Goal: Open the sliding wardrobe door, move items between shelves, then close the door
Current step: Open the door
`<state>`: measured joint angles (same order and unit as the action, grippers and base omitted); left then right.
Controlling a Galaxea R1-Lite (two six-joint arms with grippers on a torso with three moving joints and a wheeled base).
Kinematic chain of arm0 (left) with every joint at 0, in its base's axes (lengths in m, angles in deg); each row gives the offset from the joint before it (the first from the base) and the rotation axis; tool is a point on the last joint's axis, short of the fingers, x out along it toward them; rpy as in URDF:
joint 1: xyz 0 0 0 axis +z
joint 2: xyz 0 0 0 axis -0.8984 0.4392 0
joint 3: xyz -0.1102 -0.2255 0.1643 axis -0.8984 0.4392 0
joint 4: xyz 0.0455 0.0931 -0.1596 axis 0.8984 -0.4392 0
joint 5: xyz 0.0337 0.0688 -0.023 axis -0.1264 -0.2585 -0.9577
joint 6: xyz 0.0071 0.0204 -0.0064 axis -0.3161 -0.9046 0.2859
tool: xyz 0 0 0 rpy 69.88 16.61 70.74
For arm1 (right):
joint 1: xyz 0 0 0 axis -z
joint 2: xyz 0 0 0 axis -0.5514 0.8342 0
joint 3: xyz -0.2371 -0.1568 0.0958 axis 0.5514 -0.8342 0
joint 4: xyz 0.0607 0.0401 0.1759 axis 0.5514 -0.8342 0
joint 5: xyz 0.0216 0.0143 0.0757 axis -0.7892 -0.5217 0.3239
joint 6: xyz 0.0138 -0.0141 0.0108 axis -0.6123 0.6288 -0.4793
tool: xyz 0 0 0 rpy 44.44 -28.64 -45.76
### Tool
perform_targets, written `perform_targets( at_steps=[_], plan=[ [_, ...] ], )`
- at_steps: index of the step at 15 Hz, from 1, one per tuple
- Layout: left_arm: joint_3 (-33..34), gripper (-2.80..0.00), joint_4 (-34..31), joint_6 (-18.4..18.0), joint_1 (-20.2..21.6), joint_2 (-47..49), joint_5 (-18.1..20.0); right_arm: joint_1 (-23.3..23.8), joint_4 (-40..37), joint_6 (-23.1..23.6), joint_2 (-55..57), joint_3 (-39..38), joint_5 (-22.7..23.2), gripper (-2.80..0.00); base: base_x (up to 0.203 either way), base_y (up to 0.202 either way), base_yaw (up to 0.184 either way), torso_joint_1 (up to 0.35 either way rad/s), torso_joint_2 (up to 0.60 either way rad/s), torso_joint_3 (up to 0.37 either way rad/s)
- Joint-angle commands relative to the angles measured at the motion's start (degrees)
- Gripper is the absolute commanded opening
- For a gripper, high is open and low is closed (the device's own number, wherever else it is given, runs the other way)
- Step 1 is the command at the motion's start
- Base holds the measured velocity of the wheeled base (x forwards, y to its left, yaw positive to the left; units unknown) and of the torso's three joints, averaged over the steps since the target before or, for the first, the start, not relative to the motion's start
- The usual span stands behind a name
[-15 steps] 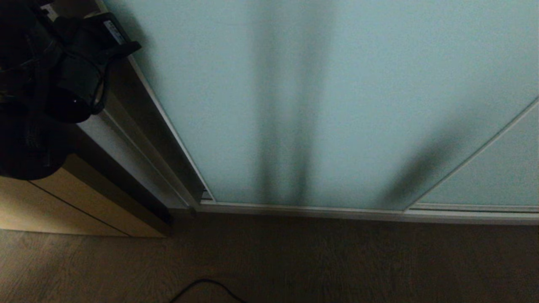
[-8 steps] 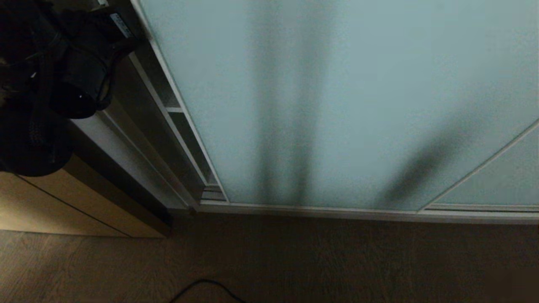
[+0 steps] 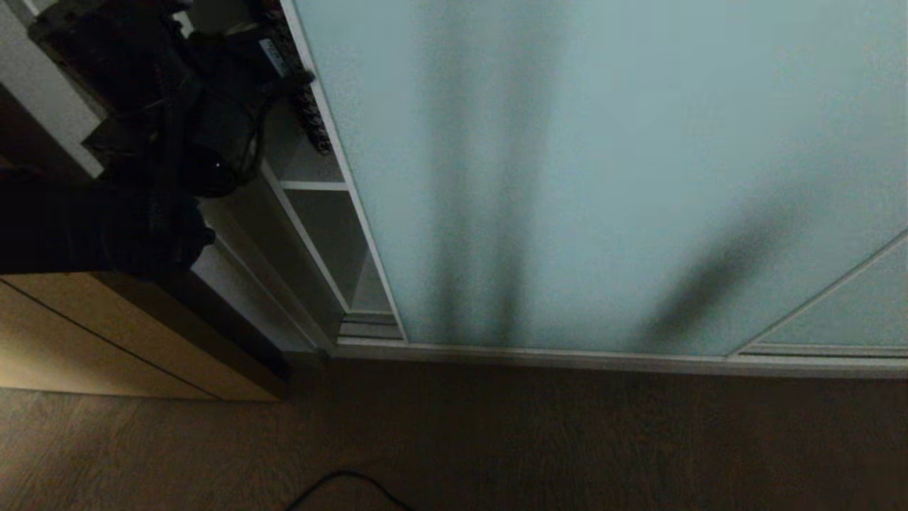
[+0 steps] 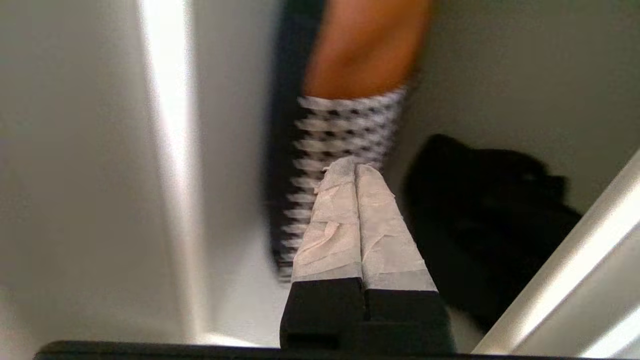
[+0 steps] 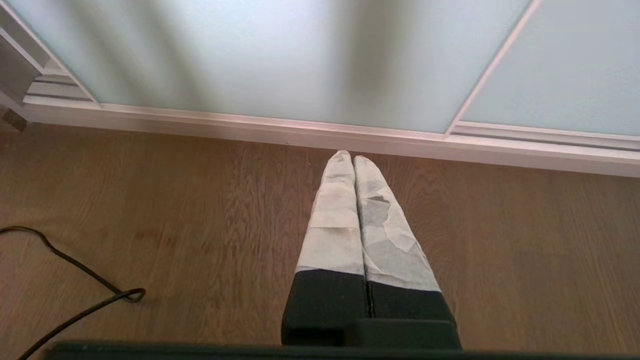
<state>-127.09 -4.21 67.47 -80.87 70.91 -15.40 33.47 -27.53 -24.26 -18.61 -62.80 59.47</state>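
The sliding wardrobe door [image 3: 567,177], frosted pale blue-green glass in a slim light frame, stands partly slid to the right. The gap at its left edge shows pale shelves [image 3: 312,186]. My left arm [image 3: 198,135] reaches into that gap beside the door's frame. My left gripper [image 4: 354,167] is shut with nothing between its taped fingers. It points at a black-and-white houndstooth bag [image 4: 345,125] with an orange top. A floppy black bag [image 4: 480,225] lies beside it. The door's frame [image 4: 565,260] runs close by the gripper. My right gripper [image 5: 354,159] hangs shut above the floor.
A beige wooden panel [image 3: 106,341] stands left of the wardrobe. The ribbed floor track [image 3: 369,328] runs under the door. A second glass panel [image 3: 837,312] overlaps at the right. A black cable [image 5: 75,280] lies on the wooden floor [image 3: 496,440].
The door has slid to the right and the gap has widened, baring the shelves. My left arm has moved right along with the door's edge. The right arm has stayed still.
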Motion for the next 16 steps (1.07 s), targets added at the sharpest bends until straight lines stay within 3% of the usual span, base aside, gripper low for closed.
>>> perform_targets(
  at_steps=[1, 7, 13, 16],
  plan=[
    [-3.03, -2.80, 0.34, -0.05, -2.32, 4.10, -0.22, 0.00, -0.02, 0.00, 0.06, 0.00, 0.01, -2.80, 0.000, 0.000, 0.000, 0.000, 0.00, 0.000],
    [-10.86, -2.80, 0.59, -1.38, -8.21, 11.69, -0.62, 0.00, -0.02, 0.00, -0.01, 0.00, 0.01, -2.80, 0.000, 0.000, 0.000, 0.000, 0.00, 0.000],
    [-9.49, -2.80, 7.75, -1.47, -9.53, 10.70, -1.12, 0.00, -0.02, 0.00, -0.02, 0.00, 0.01, -2.80, 0.000, 0.000, 0.000, 0.000, 0.00, 0.000],
    [-8.57, -2.80, 7.90, -1.55, -10.49, 9.36, -0.95, 0.00, -0.02, 0.00, -0.02, 0.00, 0.01, -2.80, 0.000, 0.000, 0.000, 0.000, 0.00, 0.000]
  ],
)
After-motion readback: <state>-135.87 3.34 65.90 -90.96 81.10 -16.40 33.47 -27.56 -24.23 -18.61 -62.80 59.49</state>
